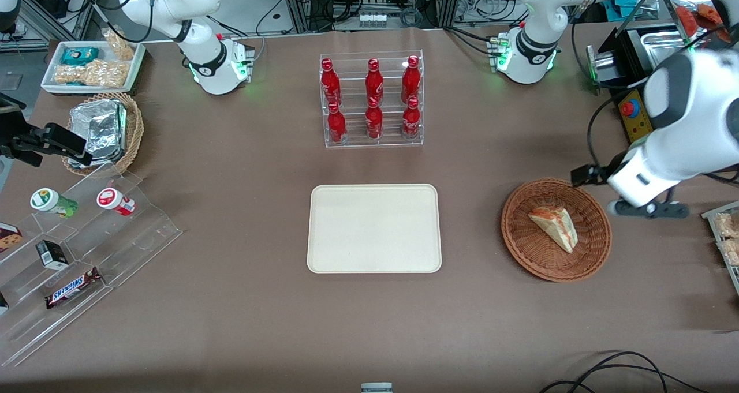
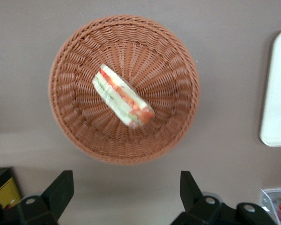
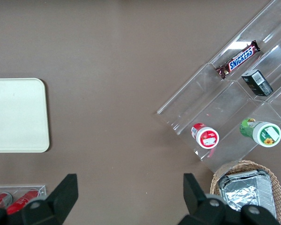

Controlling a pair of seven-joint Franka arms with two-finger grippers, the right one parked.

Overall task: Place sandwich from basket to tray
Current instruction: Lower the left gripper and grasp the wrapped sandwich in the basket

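While my gripper (image 2: 126,194) hangs in the air with its fingers (image 2: 61,190) spread wide, it holds nothing and touches nothing. Directly below it lies the brown table (image 2: 225,42), and just past my fingertips sits the basket (image 2: 65,93), a round reddish-brown wicker one, well apart from the fingers in height. The sandwich (image 2: 123,96) lies inside that basket, near its middle, on its side with the red and green filling layers turned up toward my wrist camera. In the front view the sandwich (image 1: 555,227) shows as a pale wedge in the basket (image 1: 519,234), with my arm above the table just beside the basket's rim. The cream tray (image 1: 374,228) lies flat on the table, well apart from my gripper, toward the parked arm's end from the basket.
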